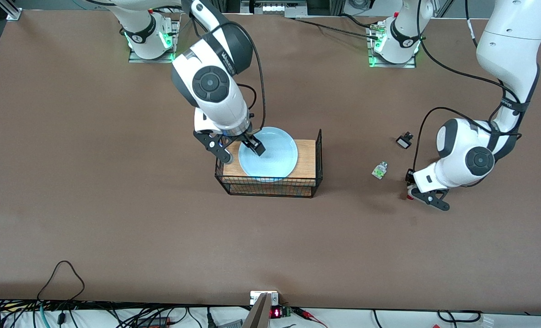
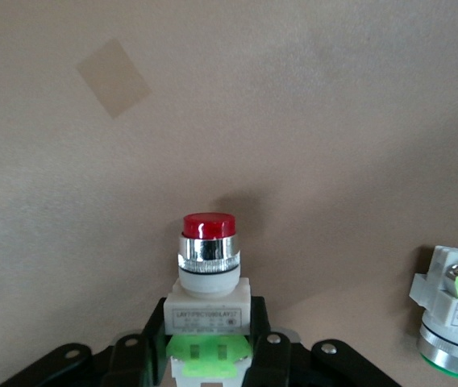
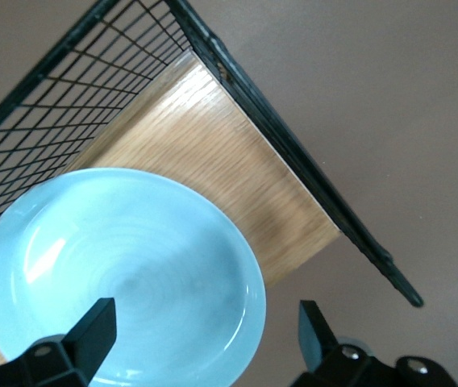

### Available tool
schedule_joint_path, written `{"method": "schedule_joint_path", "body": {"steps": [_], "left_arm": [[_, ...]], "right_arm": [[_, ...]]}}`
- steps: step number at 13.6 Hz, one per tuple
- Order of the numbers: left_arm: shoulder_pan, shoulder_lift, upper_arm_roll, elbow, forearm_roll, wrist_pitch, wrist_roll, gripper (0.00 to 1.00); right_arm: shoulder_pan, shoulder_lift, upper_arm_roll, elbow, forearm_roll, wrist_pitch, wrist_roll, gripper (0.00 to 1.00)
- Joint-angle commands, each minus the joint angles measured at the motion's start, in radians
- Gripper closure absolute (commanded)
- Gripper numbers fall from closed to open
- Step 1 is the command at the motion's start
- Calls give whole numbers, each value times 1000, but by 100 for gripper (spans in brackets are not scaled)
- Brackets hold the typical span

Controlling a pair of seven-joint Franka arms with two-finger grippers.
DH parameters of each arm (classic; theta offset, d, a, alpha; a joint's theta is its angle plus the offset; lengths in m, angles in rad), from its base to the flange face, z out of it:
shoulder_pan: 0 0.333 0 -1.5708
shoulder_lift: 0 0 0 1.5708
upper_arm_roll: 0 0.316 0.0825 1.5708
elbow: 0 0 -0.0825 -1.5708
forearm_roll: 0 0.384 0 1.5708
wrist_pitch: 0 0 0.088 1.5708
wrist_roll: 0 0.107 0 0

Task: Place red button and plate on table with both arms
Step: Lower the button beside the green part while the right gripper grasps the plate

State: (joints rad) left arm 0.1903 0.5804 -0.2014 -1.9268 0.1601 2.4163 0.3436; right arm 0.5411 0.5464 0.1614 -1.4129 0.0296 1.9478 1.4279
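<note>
— Brown worktop (image 1: 93,182) everywhere, matte and flat. Where is the red button (image 2: 209,266)?

— Clenched in the left claw (image 1: 410,191), low over the worktop toward the left arm's end. In the left wrist view its long axis runs straight out from the claw: red cap leading, chrome ring next, white body, and the green block back between the fingers (image 2: 152,339).

— Anything close to it?

— A green and white part (image 1: 380,170) lies on the worktop just beside the claw, apart from it. A small black part (image 1: 404,140) lies farther from the front camera than that one. Toward the front camera the worktop is bare brown.

— And the plate (image 1: 268,152)?

— Pale blue, lying flat on the wood top of a black wire rack (image 1: 307,157) near the middle of the worktop. It covers most of the wood, toward the right arm's end, and its rim reaches past the edge farthest from the front camera. A strip of wood shows beside it toward the left arm's end, up to the raised wire side.

— The right claw (image 1: 238,151)?

— Spread wide at the plate's rim on the side toward the right arm's end. One finger (image 3: 92,326) hangs over the plate's inside, the other sits outside the rim, so the rim lies between them. Nothing is gripped.

— Room around the rack?

— Open worktop on every side.
</note>
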Motion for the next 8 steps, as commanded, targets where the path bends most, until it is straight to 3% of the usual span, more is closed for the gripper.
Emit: {"method": "schedule_joint_path", "body": {"steps": [1,2,5,8], "left_arm": [[6,1,-3,0,29,11,11,34],[1,-7,-4,5,29,-2,6,0],[-2,-51,-13,47,27,-107,-1,0],[-11,-109,-33,164,27,-361,-49,0]], "right_arm": [[16,9,-10,-32,-14,46,55,0],[17,10,-10,-46,-14,54,57,1],[31,15,-10,-72,-14,69,57,9],[31,13,-10,-84,-5,66,57,27]]}}
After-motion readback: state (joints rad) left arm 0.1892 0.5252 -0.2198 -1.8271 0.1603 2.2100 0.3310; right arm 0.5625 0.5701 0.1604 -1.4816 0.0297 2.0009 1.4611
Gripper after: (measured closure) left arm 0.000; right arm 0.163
